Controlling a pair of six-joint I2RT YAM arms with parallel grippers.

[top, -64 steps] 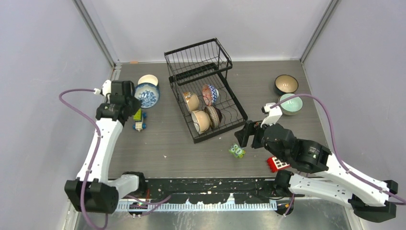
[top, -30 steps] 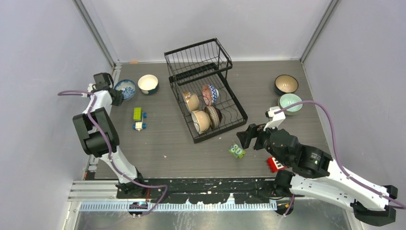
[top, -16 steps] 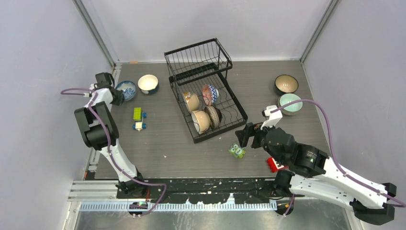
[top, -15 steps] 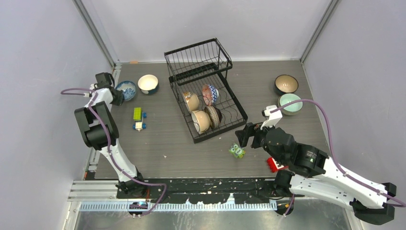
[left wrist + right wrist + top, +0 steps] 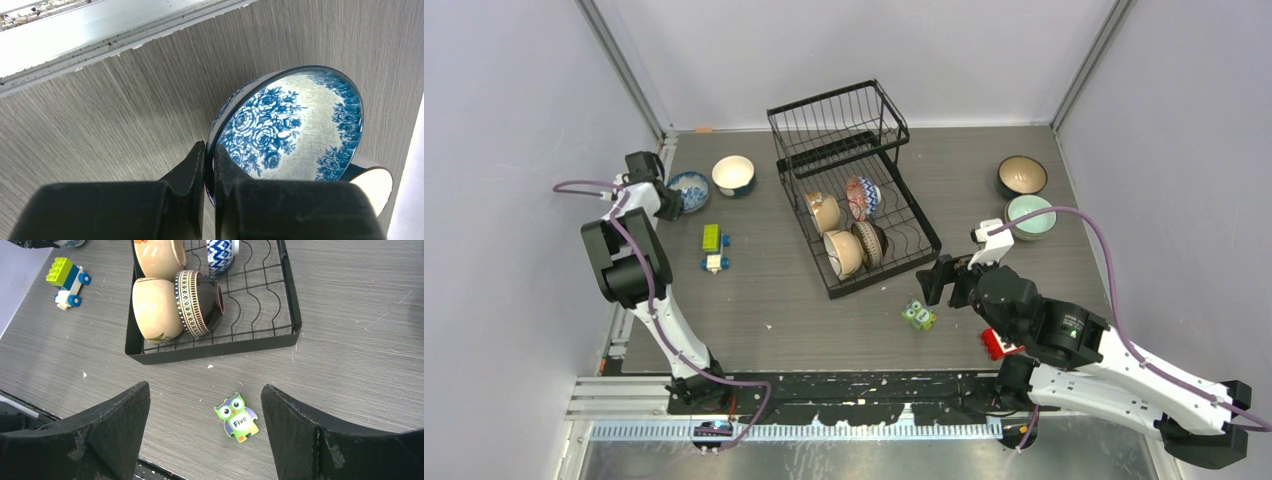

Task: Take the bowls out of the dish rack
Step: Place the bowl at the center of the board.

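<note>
My left gripper [image 5: 667, 197] [image 5: 210, 150] is shut on the rim of a blue-patterned white bowl [image 5: 691, 187] [image 5: 295, 125], held tilted near the table's back left edge. Beside it stands a cream bowl with a dark outside [image 5: 733, 175]. The black wire dish rack [image 5: 884, 272] [image 5: 215, 349] holds two cream bowls [image 5: 842, 253] [image 5: 825, 212], a dark brown bowl [image 5: 870, 243] [image 5: 200, 300] and a patterned bowl [image 5: 862, 197], all on edge in the lower tray. My right gripper [image 5: 936, 280] [image 5: 204, 387] hangs open over the table in front of the rack, holding nothing.
A dark bowl [image 5: 1022, 176] and a mint green bowl [image 5: 1031, 216] stand at the back right. Toy blocks [image 5: 712, 249] lie left of the rack. A green owl piece [image 5: 918, 315] [image 5: 237, 417] and a red block [image 5: 1002, 342] lie near my right gripper.
My left arm has carried the blue-patterned bowl leftward toward the table's back left edge, then nearly stopped. The right arm has barely moved.
</note>
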